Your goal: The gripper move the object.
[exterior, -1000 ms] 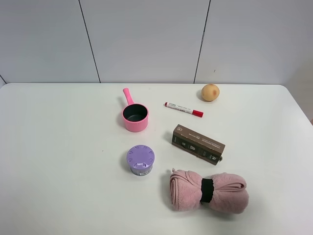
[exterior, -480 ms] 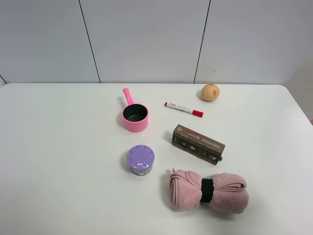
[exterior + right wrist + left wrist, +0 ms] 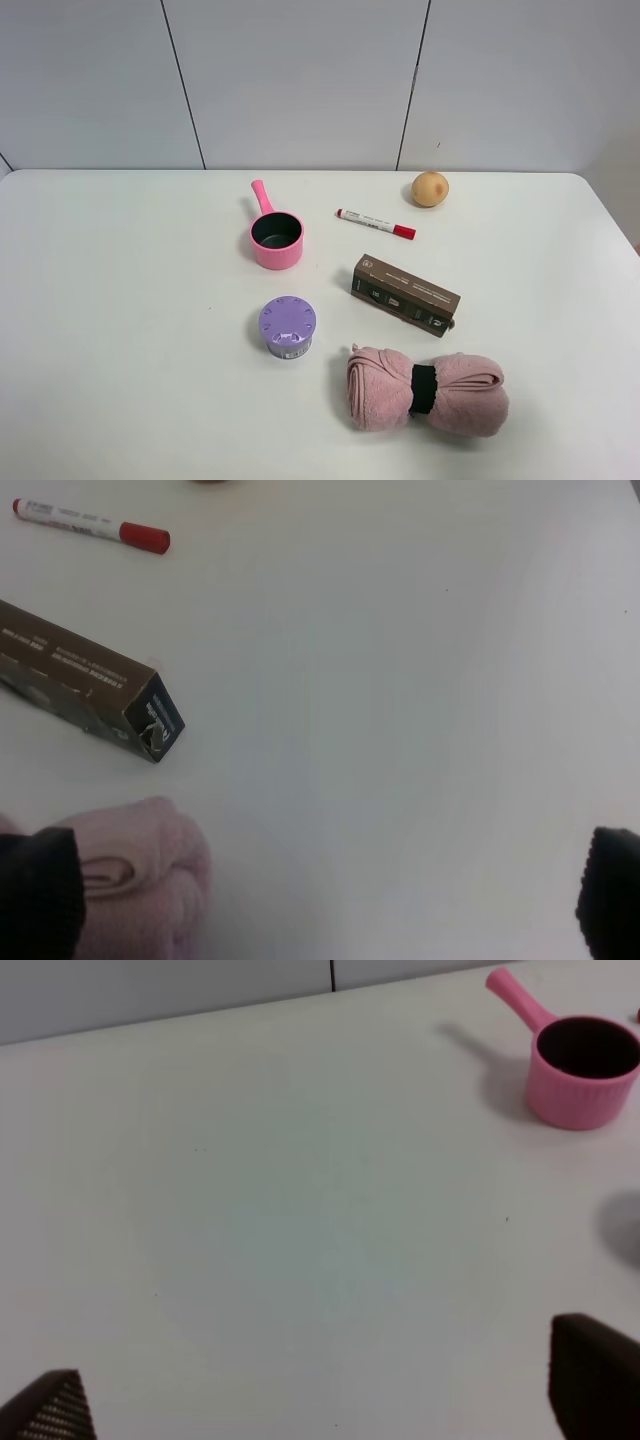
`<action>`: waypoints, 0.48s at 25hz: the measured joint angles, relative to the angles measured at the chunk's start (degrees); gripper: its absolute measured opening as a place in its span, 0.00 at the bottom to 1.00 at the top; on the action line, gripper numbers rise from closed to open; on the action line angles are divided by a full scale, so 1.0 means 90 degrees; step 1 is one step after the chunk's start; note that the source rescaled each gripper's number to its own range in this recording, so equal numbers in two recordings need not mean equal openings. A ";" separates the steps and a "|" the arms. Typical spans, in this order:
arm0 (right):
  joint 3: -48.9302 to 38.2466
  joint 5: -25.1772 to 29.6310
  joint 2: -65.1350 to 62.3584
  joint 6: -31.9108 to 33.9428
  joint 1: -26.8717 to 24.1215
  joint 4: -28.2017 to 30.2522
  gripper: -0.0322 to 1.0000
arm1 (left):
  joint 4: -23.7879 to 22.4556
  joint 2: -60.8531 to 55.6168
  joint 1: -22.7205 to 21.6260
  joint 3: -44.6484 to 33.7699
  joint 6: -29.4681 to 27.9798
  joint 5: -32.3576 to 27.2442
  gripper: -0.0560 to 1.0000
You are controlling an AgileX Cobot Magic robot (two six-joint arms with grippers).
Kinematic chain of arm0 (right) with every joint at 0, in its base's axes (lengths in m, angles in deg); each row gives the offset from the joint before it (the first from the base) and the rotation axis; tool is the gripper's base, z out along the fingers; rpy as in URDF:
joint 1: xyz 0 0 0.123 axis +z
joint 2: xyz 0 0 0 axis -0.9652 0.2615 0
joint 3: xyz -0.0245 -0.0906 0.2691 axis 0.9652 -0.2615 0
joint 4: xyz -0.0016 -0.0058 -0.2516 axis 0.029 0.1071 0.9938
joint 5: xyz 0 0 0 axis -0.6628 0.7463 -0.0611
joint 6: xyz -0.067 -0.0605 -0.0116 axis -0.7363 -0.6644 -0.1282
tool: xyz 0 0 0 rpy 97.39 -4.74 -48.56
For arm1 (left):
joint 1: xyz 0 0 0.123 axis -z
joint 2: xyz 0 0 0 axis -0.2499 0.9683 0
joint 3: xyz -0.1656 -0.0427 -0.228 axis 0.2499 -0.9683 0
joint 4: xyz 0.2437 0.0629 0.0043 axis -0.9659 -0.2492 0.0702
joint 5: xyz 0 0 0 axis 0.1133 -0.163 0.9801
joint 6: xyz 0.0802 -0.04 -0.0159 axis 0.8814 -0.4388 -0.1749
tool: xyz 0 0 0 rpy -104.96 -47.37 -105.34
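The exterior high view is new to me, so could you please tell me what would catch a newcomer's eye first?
The soft pink rolled towel cinched by a black band draws the eye first, the largest item, lying at the near edge of the white table. Just behind it sits a long brown cardboard box, with a round purple lidded container to the towel's left. Farther back stands a small pink saucepan.

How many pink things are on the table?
2. The pink saucepan sits toward the back, left of the red-capped marker. The pink rolled towel lies at the front, just in front of the brown box. Nothing else pink shows.
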 joint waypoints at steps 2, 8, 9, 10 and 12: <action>0.0000 0.0000 0.0000 0.0000 0.0000 0.0000 1.00 | 0.0000 0.0000 0.0000 0.0000 0.0000 0.0000 0.85; 0.0000 0.0000 0.0000 0.0000 0.0000 0.0000 1.00 | 0.0000 0.0000 0.0000 0.0000 0.0000 0.0000 0.85; 0.0000 0.0000 0.0000 0.0000 0.0000 0.0000 1.00 | 0.0000 0.0000 0.0000 0.0000 0.0000 0.0000 0.85; 0.0000 0.0000 0.0000 0.0000 0.0000 0.0000 1.00 | 0.0000 0.0000 0.0000 0.0000 0.0000 0.0000 0.85; 0.0000 0.0000 0.0000 0.0000 0.0000 0.0000 1.00 | 0.0000 0.0000 0.0000 0.0000 0.0000 0.0000 0.85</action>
